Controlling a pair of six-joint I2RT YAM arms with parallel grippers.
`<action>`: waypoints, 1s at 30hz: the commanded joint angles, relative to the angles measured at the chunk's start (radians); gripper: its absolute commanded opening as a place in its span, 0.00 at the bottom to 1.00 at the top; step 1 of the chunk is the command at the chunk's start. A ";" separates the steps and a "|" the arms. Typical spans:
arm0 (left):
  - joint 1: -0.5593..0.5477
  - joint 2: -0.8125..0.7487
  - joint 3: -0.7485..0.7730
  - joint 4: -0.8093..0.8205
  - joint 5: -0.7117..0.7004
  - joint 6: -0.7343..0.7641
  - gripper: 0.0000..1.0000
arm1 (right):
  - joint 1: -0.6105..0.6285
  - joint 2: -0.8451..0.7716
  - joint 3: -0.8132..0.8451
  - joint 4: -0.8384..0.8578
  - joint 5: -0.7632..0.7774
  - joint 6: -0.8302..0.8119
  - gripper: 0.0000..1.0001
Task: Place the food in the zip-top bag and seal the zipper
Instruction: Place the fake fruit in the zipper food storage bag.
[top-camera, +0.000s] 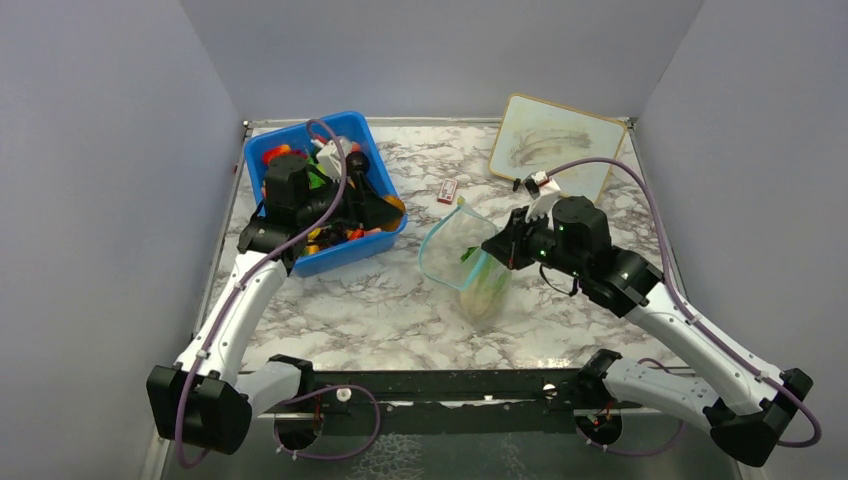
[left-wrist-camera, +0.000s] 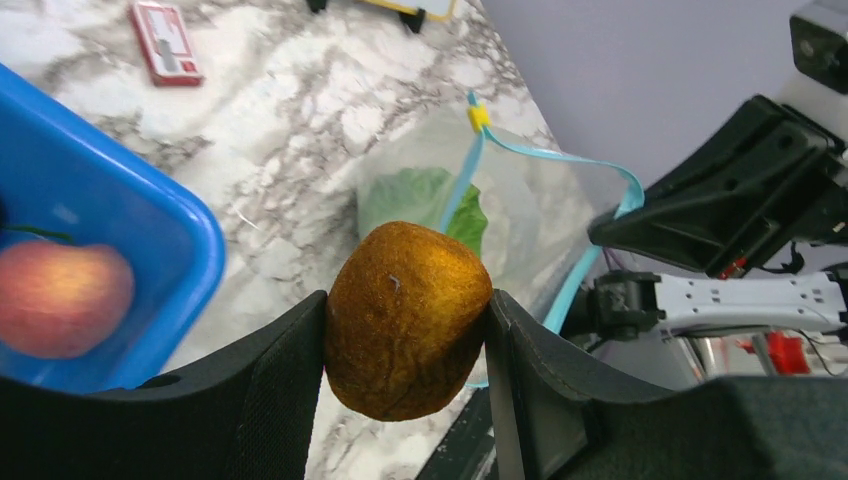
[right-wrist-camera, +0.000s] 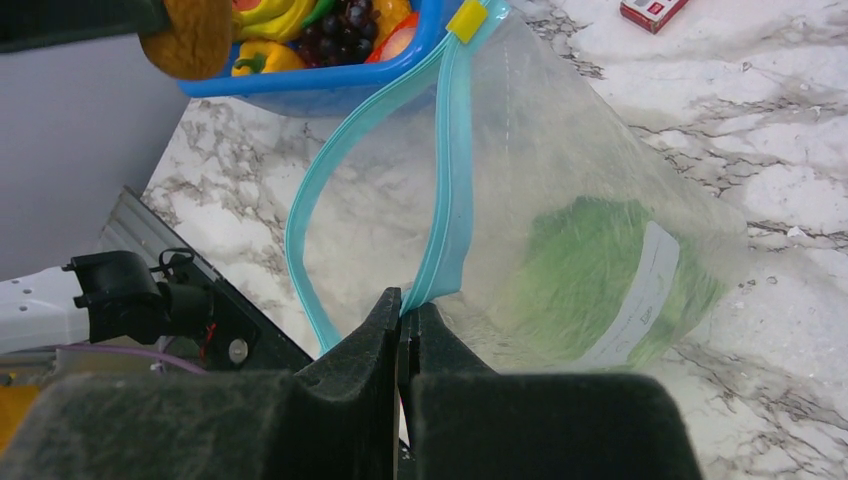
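My left gripper (left-wrist-camera: 408, 330) is shut on an orange-brown round food piece (left-wrist-camera: 408, 318); in the top view the gripper (top-camera: 385, 210) is at the right edge of the blue bin. The clear zip-top bag (top-camera: 468, 258) stands open between the arms with a green lettuce (right-wrist-camera: 598, 270) inside. My right gripper (right-wrist-camera: 408, 308) is shut on the light-blue zipper strip (right-wrist-camera: 452, 170) and holds the mouth up. A yellow slider (right-wrist-camera: 466, 20) sits at the strip's far end. The orange-brown piece also shows in the right wrist view (right-wrist-camera: 190, 38), above and left of the bag mouth.
The blue bin (top-camera: 262, 150) at the back left holds several more toy foods, among them a peach-coloured fruit (left-wrist-camera: 60, 298). A small red-and-white box (top-camera: 447, 190) lies behind the bag. A white board (top-camera: 555, 145) leans at the back right.
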 joint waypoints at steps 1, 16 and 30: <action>-0.060 -0.040 -0.070 0.096 0.047 -0.060 0.35 | -0.002 0.018 0.000 0.063 -0.022 0.033 0.01; -0.300 0.000 -0.159 0.293 -0.069 -0.127 0.36 | -0.002 0.014 -0.017 0.076 -0.066 0.047 0.01; -0.393 0.103 -0.198 0.310 -0.168 -0.123 0.55 | -0.002 0.004 -0.035 0.078 -0.064 0.047 0.01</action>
